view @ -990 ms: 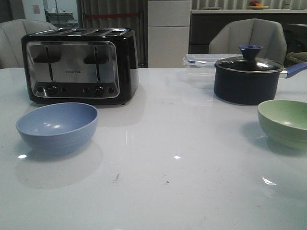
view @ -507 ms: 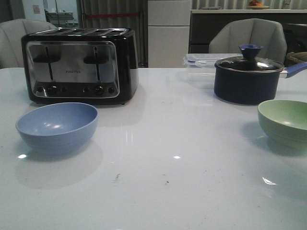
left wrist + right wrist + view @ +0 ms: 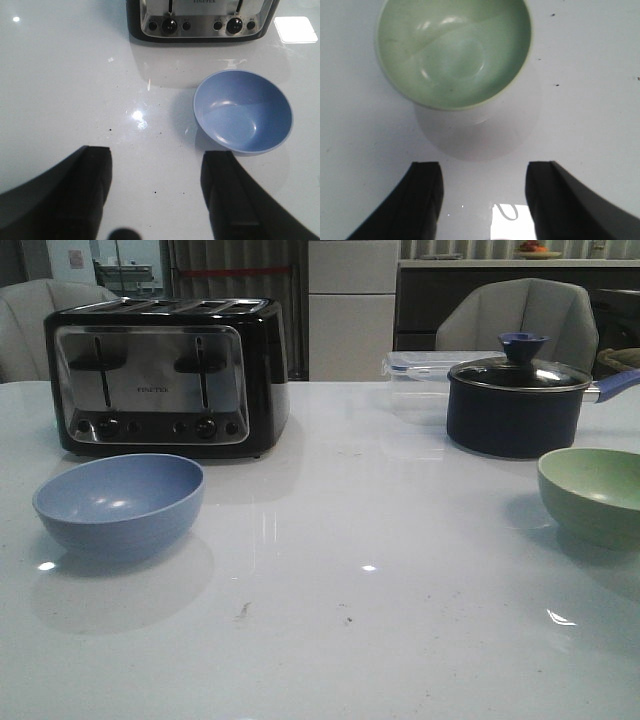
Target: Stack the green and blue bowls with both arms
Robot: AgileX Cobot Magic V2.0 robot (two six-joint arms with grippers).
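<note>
In the front view the blue bowl (image 3: 119, 504) stands upright at the lower left of the frame on the white worktop (image 3: 340, 570), just in front of the black and silver toaster (image 3: 165, 373) but not touching it. The green bowl (image 3: 592, 494) stands upright at the right edge of the frame, partly cut by the border, in front of the dark saucepan (image 3: 515, 405) with its glass lid, and a clear plastic box (image 3: 425, 368) lies behind the saucepan. The two bowls are well apart, with bare worktop between them. No arm shows in the front view. In the left wrist view the left tool (image 3: 156, 192) is released, its two dark fingers (image 3: 92, 187) wide apart at the bottom of the frame with nothing between them; the blue bowl (image 3: 243, 111) lies in the right middle of the frame, above the right-hand finger and beside the gap, not inside it, and the toaster (image 3: 202, 19) is at the top. In the right wrist view the right tool (image 3: 482, 197) is also released, its fingers (image 3: 422, 195) spread and holding nothing; the green bowl (image 3: 454, 51) fills the upper middle of the frame, above the gap and apart from both fingers, its shadow falling on the worktop (image 3: 590, 90) toward them.
</note>
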